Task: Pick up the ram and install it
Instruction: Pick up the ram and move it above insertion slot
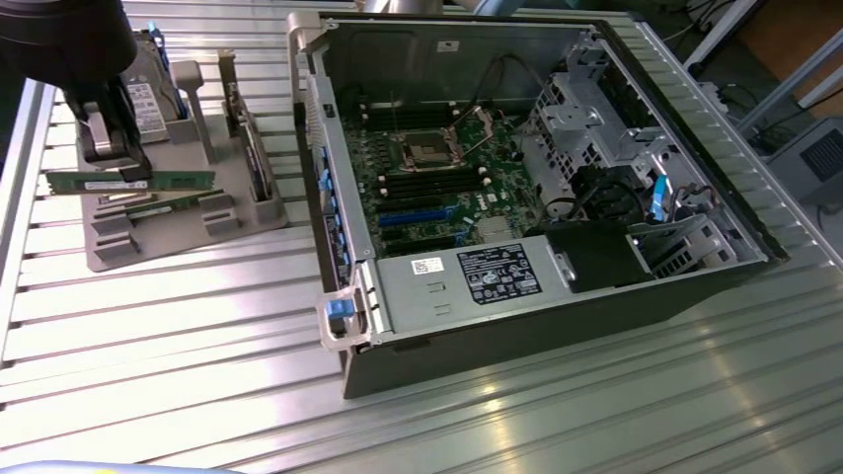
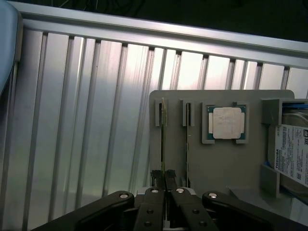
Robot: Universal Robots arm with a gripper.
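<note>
The ram (image 1: pixel 178 181) is a long green stick held level at the holder tray (image 1: pixel 185 232), on the exterior view's left. My gripper (image 1: pixel 132 174) is shut on it near its middle. In the wrist view the ram (image 2: pixel 163 137) shows edge-on, running away from my gripper (image 2: pixel 164 179), with both fingertips pressed against its sides. A second green stick (image 1: pixel 165 203) lies in the tray beside it, also edge-on in the wrist view (image 2: pixel 187 139). The open computer case (image 1: pixel 527 326) lies to the exterior view's right, its motherboard (image 1: pixel 441 197) with dark memory slots exposed.
The tray also carries a square silver CPU (image 2: pixel 227 122) and a hard drive (image 2: pixel 293 154) with a white label. The case's raised side wall stands between the tray and the motherboard. Everything rests on a ribbed aluminium table (image 1: pixel 172 326).
</note>
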